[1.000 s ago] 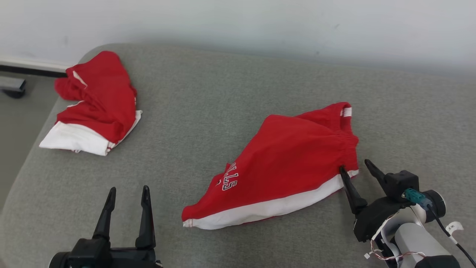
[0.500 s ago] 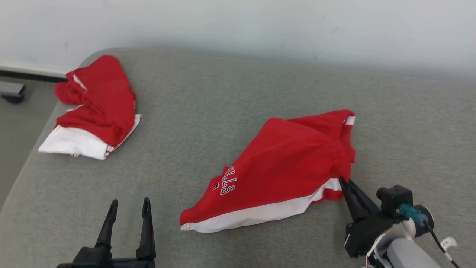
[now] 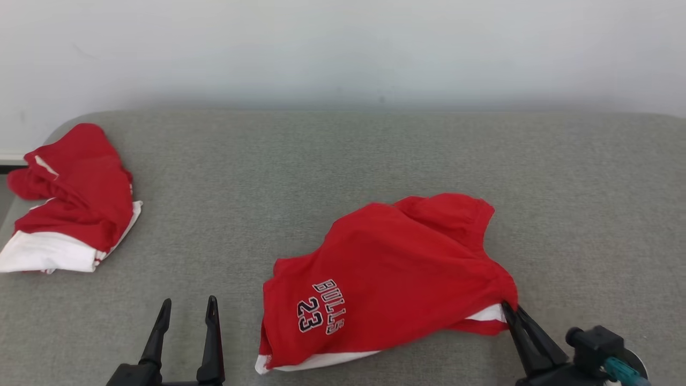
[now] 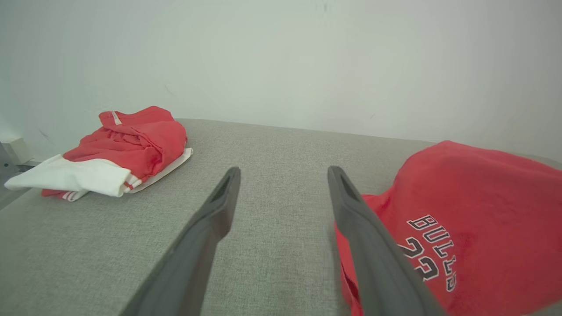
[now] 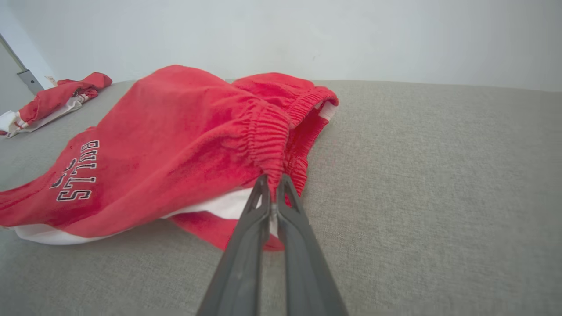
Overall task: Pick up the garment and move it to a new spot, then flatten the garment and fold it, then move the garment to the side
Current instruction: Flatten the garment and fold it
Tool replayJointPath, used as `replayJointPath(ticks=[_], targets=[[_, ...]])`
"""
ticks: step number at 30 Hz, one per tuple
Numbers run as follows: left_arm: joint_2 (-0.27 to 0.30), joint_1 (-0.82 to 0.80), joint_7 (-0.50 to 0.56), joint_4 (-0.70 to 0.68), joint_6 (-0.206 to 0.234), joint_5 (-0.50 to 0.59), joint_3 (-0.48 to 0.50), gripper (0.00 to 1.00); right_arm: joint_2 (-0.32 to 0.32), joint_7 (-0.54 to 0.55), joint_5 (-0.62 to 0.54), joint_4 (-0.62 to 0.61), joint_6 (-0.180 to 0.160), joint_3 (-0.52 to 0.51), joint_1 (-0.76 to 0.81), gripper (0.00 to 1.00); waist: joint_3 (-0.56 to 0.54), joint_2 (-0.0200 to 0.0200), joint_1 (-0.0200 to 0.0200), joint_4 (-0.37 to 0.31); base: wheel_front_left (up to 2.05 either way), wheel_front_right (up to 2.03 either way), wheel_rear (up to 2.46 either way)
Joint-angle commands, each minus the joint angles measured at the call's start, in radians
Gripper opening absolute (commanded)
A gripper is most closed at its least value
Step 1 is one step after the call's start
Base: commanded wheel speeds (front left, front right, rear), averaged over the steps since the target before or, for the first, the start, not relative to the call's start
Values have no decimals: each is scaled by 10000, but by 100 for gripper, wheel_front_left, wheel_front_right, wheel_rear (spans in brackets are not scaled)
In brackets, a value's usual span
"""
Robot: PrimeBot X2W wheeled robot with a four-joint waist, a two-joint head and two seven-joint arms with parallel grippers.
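Now our right gripper (image 5: pixel 272 184), spread a second ago, clamps the garment (image 3: pixel 396 262) to start moving it; our left gripper (image 3: pixel 187 311) gapes.

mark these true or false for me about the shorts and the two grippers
1. The right gripper is shut on the elastic waistband of the red Bulls shorts. True.
2. The left gripper is clamped on the shorts' white hem. False: its fingers stand open, hold nothing and are beside the shorts.
3. The print on the shorts reads BULLS 23. True.
4. The second red and white garment lies on top of the Bulls shorts. False: it lies well apart from them, near the left edge of the grey fabric surface.
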Motion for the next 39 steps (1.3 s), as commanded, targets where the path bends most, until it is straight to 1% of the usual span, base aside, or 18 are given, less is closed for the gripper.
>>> replayJointPath(ticks=[1, 5, 8, 9, 10, 14, 24, 27, 34, 39], targets=[[-15, 16, -33, 18, 33, -34, 15, 100, 5, 66, -51, -171, 14, -108, 224, 0, 21, 0, 0, -149, 0, 0, 0], [-16, -92, -33, 71, -3, -75, 16, 100, 180, 494, -165, -1046, 14, -693, 1067, 0, 102, 0, 0, -194, 0, 0, 0], [-18, -123, -33, 84, -19, -98, 3, 100, 273, 738, -171, -1438, 14, -1047, 1577, 0, 138, 0, 0, -186, 0, 0, 0], [-19, -115, -33, 90, -4, -100, -16, 100, 417, 779, 3, -1531, 14, -1169, 1679, 79, 143, 0, 0, -181, 0, 0, 0], [-19, -104, -33, 90, 5, -97, -11, 100, 569, 826, 197, -1614, 14, -1255, 1768, 100, 137, 0, 0, -182, 0, 0, 0], [-19, -18, -33, 118, -14, -68, 41, 100, 672, 814, -3, -1907, 14, -1510, 1857, 100, 33, 0, 0, -166, 0, 0, 0], [-7, 264, -33, -192, -47, 363, 441, 100, 1271, 100, -722, -2531, 14, -2195, 1809, 100, -391, 0, 0, -252, 0, 0, 0], [-1, 376, -33, -324, -29, 457, 517, 100, 1325, -16, -955, -2625, 14, -2355, 1830, 100, -482, 0, 0, -282, 0, 0, 0], [136, 702, -33, -615, 30, 615, 775, 100, 1735, -256, -1222, -2832, 14, -2760, 2052, 100, -754, 0, 0, -401, 0, 0, 0], [305, 957, -33, -762, 60, 756, 954, 100, 1859, -328, -1294, -2850, 14, -2752, 2203, 100, -782, 0, 0, -493, 0, 0, 0]])
